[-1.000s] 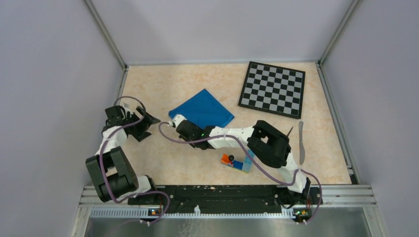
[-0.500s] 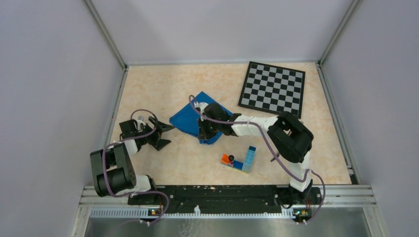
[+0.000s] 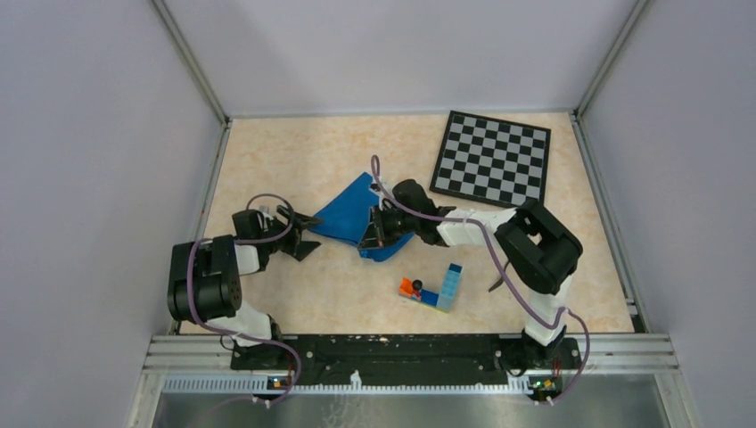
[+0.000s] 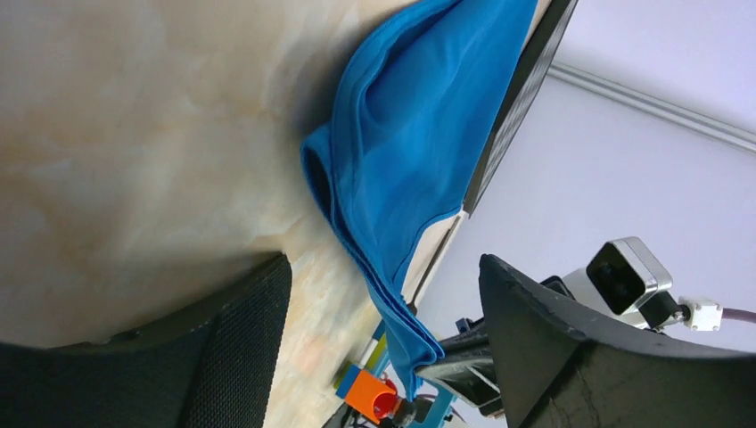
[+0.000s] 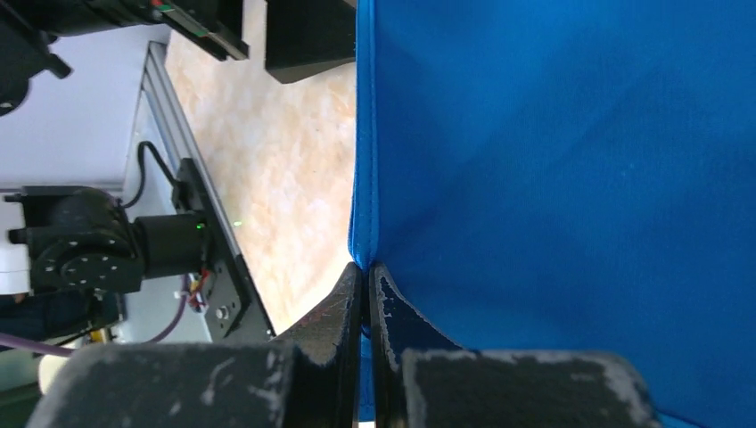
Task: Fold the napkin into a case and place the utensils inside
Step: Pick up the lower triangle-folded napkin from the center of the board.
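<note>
Altogether the counter point(image 3: 285, 169) carries one napkin point(image 3: 343, 217), one chessboard point(image 3: 492, 160), one small cluster of toy bricks point(image 3: 437, 291) and some utensils partly hidden under the right arm, with two arms reaching over it from the near edge.

The napkin, a single bright blue cloth, lies folded a little left of the counter's middle. Seen from above it forms a rough triangle, its point towards the far wall. The left wrist view shows several layers stacked at its edge, and one fold curls into an open loop. The right fingers point(image 5: 365, 281) are pressed tight together on the napkin's hem, pinching its near right corner. From that wrist the cloth fills most of the picture and hangs as a smooth sheet from the pinch.

The left fingers point(image 4: 241, 357), two dark padded ones, stand spread wide and hold nothing. They face the napkin's left edge from just beside it, low over the counter. Whether either one touches the cloth I cannot tell.

The chessboard sits well apart from the napkin, at the far right corner, and lies flat. The toy bricks lie near the napkin on its near side: one light blue column of bricks, and one orange piece with a dark knob beside it.
</note>
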### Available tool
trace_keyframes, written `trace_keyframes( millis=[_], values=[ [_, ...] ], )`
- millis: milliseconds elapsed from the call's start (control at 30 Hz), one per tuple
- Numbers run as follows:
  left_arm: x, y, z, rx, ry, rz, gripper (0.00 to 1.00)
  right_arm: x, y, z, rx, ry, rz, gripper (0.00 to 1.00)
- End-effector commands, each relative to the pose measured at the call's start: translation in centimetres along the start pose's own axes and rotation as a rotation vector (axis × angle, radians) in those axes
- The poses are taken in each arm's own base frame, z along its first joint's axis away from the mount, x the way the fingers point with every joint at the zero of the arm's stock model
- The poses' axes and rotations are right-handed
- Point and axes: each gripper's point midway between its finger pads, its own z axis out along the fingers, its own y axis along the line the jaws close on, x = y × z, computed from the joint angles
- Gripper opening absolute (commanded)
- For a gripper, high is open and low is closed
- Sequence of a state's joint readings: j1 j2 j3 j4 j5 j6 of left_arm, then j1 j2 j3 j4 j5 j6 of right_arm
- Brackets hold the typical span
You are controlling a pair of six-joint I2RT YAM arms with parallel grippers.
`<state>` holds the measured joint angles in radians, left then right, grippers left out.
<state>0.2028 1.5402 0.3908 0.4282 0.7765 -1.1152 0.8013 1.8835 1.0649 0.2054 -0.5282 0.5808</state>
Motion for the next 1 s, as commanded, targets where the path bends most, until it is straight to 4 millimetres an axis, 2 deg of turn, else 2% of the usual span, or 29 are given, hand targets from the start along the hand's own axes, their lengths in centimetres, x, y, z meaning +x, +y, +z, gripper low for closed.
trace_keyframes(
  millis=[0, 100, 233, 400, 533, 600, 667, 800, 967],
  values=[
    [-1.8, -0.5, 1.1, -0.011, -0.067, 0.011, 0.81, -4.0, 3.5, -1.9, -0.129, -0.113, -0.031, 0.0],
    [-2.4, -0.1, 1.4, -0.049, -0.095, 0.022, 0.76, -4.0, 3.4, -2.0, -0.134, -0.113, -0.032, 0.0],
    [-3.7, 0.5, 1.9, -0.121, -0.111, 0.069, 0.65, -4.0, 3.0, -2.2, -0.131, -0.117, -0.026, 0.0],
    [-5.0, 1.0, 2.2, -0.181, -0.136, 0.122, 0.4, -3.6, 2.7, -2.2, -0.129, -0.109, -0.027, 0.0],
    [-5.7, 0.2, 2.5, -0.175, -0.138, 0.153, 0.29, -3.2, 2.6, -2.2, -0.133, -0.102, -0.025, 0.0],
    [-5.9, -0.2, 2.6, -0.168, -0.136, 0.163, 0.14, -3.1, 2.6, -2.2, -0.134, -0.099, -0.028, 0.0],
    [-6.1, -0.6, 2.4, -0.167, -0.141, 0.175, 0.07, -3.0, 2.6, -2.3, -0.139, -0.094, -0.033, 0.0],
    [-6.3, -1.2, 1.8, -0.193, -0.151, 0.205, 0.0, -2.6, 2.7, -2.3, -0.147, -0.084, -0.029, 0.0],
    [-6.3, -1.3, 0.1, -0.281, -0.174, 0.21, 0.0, -1.4, 3.5, -1.9, -0.187, -0.057, 0.0, 0.0]
  ],
)
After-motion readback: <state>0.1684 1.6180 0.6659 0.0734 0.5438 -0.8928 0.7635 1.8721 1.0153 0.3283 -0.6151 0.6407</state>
